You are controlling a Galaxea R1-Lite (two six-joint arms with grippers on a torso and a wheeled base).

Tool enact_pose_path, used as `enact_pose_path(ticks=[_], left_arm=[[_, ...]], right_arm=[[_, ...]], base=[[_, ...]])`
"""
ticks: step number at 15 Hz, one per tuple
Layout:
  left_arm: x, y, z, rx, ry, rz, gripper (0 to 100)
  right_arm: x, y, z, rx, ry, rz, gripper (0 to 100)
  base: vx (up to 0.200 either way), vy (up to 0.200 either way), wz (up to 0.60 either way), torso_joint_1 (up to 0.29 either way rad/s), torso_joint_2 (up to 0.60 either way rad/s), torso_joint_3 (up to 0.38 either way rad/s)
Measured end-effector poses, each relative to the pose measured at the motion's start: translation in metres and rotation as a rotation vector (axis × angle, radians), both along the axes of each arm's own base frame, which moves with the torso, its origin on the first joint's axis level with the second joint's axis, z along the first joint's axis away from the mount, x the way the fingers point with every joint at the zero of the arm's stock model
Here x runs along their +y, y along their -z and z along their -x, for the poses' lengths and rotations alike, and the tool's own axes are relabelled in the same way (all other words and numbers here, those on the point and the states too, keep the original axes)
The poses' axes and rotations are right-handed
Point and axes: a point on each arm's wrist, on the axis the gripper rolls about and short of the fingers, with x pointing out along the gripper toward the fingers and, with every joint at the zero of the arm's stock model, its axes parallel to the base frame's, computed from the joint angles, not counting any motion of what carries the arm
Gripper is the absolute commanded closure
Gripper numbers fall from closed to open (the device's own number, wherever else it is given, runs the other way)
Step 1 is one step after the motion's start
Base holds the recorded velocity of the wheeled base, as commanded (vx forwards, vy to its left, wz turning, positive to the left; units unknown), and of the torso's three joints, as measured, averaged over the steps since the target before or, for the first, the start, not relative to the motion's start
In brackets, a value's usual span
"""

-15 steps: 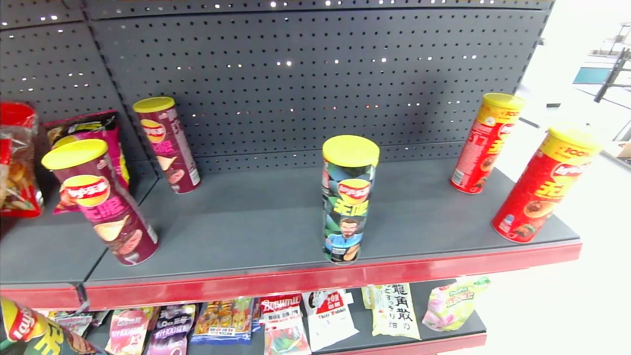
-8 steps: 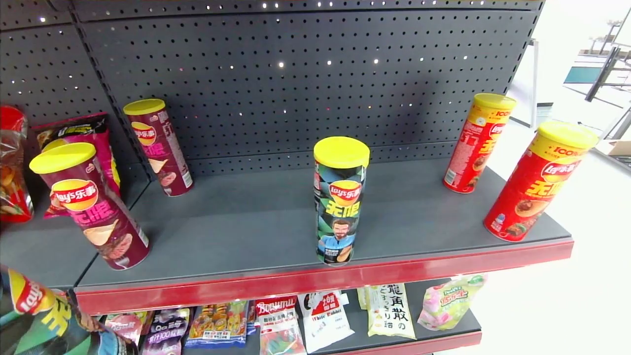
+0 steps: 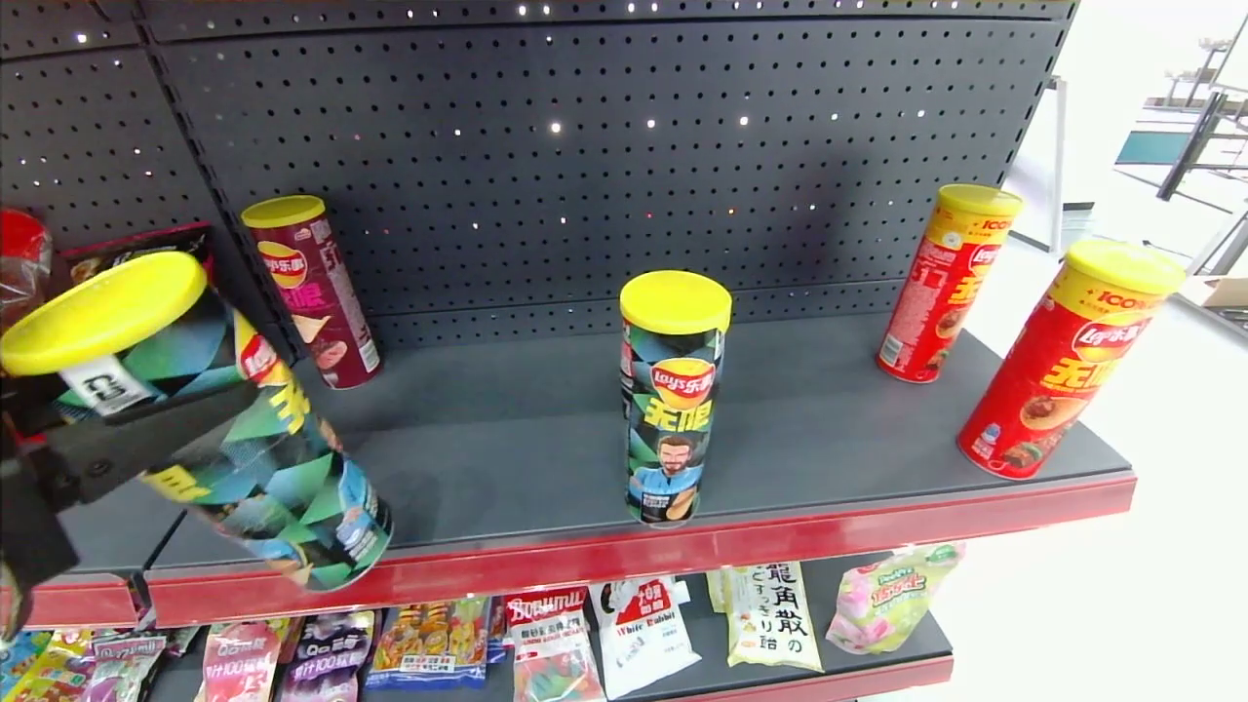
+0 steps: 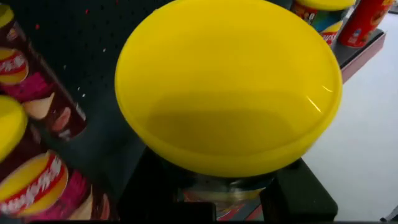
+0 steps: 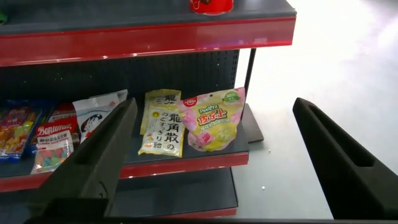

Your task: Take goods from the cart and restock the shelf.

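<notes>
The green chip can [image 3: 258,448] with the yellow lid [image 4: 227,84] leans over the front left of the shelf [image 3: 829,429]. The left hand [image 3: 127,439] grips it tight. A twin can [image 3: 675,395] stands upright in the middle. The right hand [image 5: 230,155] is spread wide, holding nothing, near the snack bags [image 5: 214,118].

Place was a shop, snack aisle. Metal display shelf [image 3: 829,419] with dark pegboard backing [image 3: 585,146] and red front strip [image 3: 780,531] held upright chip cans [image 3: 675,390]; lower shelf [image 5: 186,165] carried bagged snacks [image 5: 214,118]. Pale floor [image 5: 329,124] to the right.
</notes>
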Motion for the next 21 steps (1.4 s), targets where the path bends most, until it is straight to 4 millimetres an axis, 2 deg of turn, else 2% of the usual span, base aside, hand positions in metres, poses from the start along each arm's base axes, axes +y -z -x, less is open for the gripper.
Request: enact_pose_path(ticks=[3,8,12,15,21], left_arm=[[-0.020,-0.013,-0.042,-0.044,0.069,0.008,100],[-0.062,-0.016,-0.110,-0.053,0.091,0.019,100],[-0.103,-0.018,-0.164,-0.067,0.120,0.033,100],[-0.129,-0.005,-0.190,-0.043,0.156,0.025,100],[-0.158,0.023,-0.226,-0.011,0.184,0.000,100]], right_arm=[[0.000,0.000,0.000,0.000,0.000,0.000,0],[0.000,0.000,0.000,0.001,0.000,0.000,0],[0.000,0.000,0.000,0.001,0.000,0.000,0],[0.000,0.000,0.000,0.001,0.000,0.000,0],[0.000,0.000,0.000,0.001,0.000,0.000,0]], base=[[0.000,0.000,0.00,0.000,0.00,0.000],[0.000,0.000,0.00,0.000,0.00,0.000],[0.000,0.000,0.00,0.000,0.00,0.000],[0.000,0.000,0.00,0.000,0.00,0.000],[0.000,0.000,0.00,0.000,0.00,0.000]])
